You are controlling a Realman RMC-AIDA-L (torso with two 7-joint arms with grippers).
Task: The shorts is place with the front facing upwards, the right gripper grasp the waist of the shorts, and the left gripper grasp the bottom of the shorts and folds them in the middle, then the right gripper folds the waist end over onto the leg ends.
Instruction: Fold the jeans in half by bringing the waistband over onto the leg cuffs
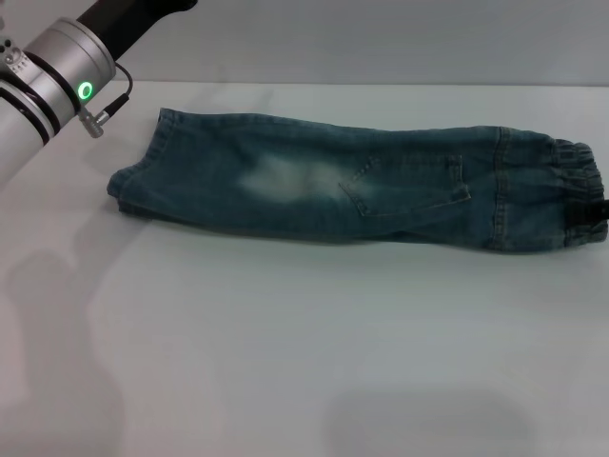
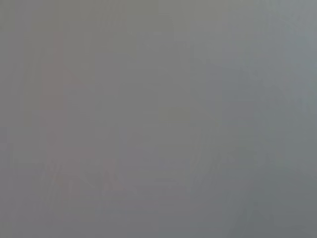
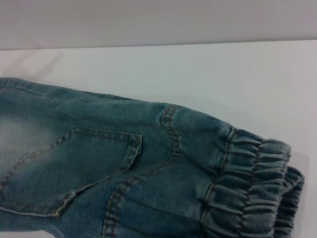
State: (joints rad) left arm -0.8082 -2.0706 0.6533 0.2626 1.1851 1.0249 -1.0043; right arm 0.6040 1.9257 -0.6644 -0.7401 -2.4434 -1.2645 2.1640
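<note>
The shorts (image 1: 362, 186) lie folded lengthwise across the bench (image 1: 304, 362). The left gripper's wrist sits upper left, fingers unseen; the right wrist view alone shows the waistband (image 3: 247, 188) close.

We see the shorts (image 1: 362, 186) folded lengthwise into one long band, waist (image 1: 579, 190) at the right, leg ends (image 1: 133, 171) left; the layers underneath seem hidden.
</note>
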